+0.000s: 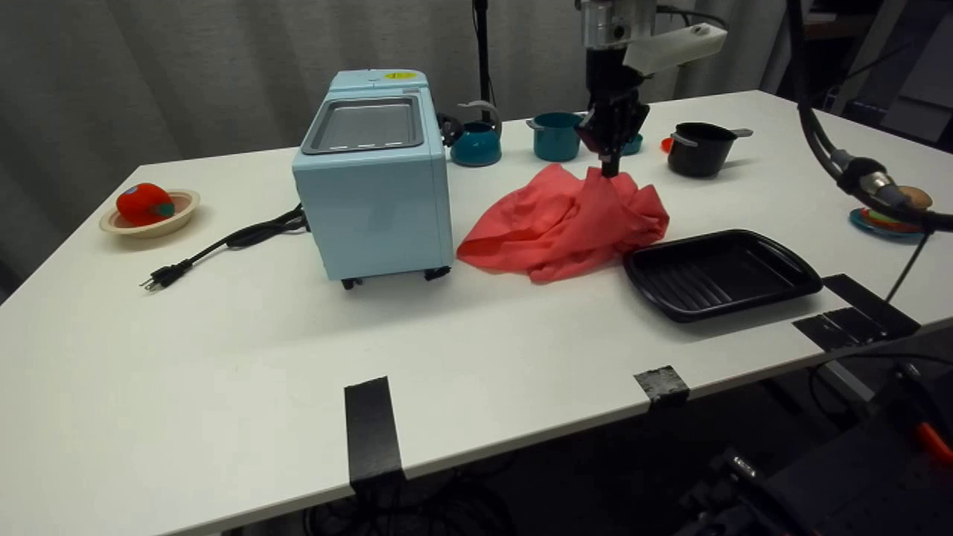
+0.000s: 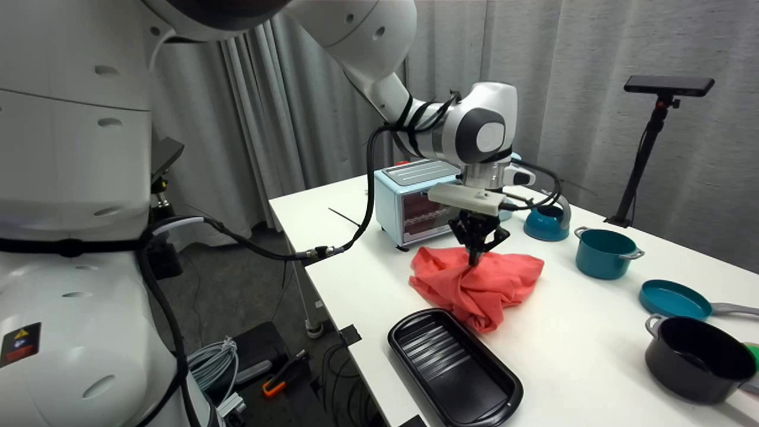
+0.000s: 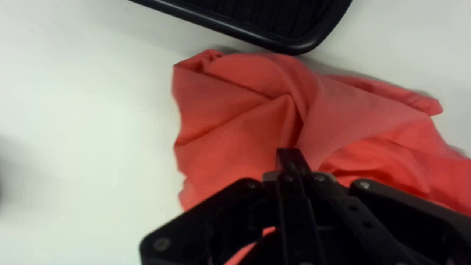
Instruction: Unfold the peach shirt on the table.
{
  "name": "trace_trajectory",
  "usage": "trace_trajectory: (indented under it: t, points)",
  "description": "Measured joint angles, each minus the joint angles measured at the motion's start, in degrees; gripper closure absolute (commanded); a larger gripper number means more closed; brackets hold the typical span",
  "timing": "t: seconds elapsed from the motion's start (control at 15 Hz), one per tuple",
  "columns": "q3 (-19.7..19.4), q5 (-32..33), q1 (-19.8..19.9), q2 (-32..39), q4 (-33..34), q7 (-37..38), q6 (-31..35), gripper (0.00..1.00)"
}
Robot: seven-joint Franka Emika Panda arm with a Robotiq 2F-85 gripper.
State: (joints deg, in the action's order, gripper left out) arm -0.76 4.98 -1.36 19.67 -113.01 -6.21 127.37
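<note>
Opening out the peach shirt calls for a sure pinch, and we seem to have one: the gripper is clenched on a raised fold of the cloth, up at the crest of the heap. The wrist view is dark right at the pinch, so we can't fairly say whether one layer is caught or several. The shirt lies bunched on the table; in an exterior view it sits to the right of the blue toaster oven and just beyond the left end of the black tray.

To do this well, we should raise the fold gently at first, letting loose layers drop out from under it, then draw it low and slow toward the far side, away from the tray rim, which could snag a trailing edge. We'd stop short of the teal pot standing there. If the whole heap slides along without opening, we have probably taken too many layers; better to lay it down, let go, and pinch again at a single outer edge.
</note>
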Motion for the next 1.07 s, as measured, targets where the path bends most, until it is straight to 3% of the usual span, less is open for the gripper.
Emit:
trace_trajectory:
  t: [0.33,0.8,0.87,1.07]
  points:
    - [-6.38,9.58,1.57,-7.13,-2.02,8.83,1.45,1.00]
    - [-15.10,23.83,7.20,-6.66,-4.16,23.80,1.34,1.00]
    - [-15.92,25.40,7.55,-5.92,-4.55,26.23,0.84,0.75]
    - [-16.71,26.72,7.68,-2.92,-4.73,31.22,-2.35,0.59]
